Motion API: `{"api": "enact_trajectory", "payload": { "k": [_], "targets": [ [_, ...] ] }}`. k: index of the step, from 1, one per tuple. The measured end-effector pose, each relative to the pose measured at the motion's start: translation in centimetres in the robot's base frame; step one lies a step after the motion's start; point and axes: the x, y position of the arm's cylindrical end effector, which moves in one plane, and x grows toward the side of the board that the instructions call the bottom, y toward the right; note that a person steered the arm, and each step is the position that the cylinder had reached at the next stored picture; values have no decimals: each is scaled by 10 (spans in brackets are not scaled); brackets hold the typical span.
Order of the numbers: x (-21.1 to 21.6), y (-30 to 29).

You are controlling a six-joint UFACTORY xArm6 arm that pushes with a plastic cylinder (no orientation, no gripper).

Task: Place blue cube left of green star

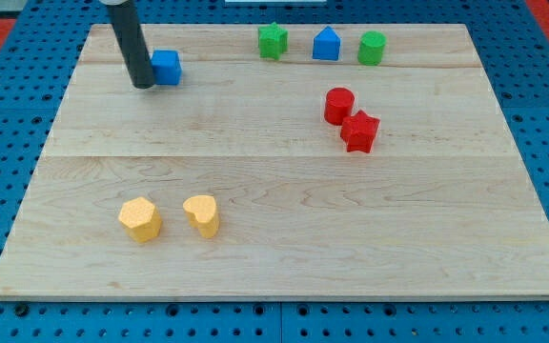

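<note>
The blue cube (167,68) lies near the upper left corner of the tabletop (284,238), with my tip (143,85) pressed against its left face, seemingly in contact; this placement suits a push toward the view's right, where the green star (273,41) stands along the top edge, well apart from the cube. The arm carries no pincer, only the dark rod, so nothing is grasped or released: the cube is merely nudged. To the star's right follow a blue house-shaped block (326,44) and a green rounded block (372,48), in one row. Lower, a red cylinder (338,105) touches a red star (359,131). Near the view's bottom left sit two yellow blocks (140,219) (201,215), just beside each other, their shapes unclear. The tabletop is pale planked wood resting on a blue perforated base (8,114); red shows at the upper corners.
</note>
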Motion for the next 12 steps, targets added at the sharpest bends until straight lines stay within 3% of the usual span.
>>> {"api": "enact_trajectory", "payload": {
  "k": [3,4,6,7,10,12],
  "targets": [
    [-49,52],
    [-30,26],
    [-85,-3],
    [-85,32],
    [-66,32],
    [-83,75]
  ]
}}
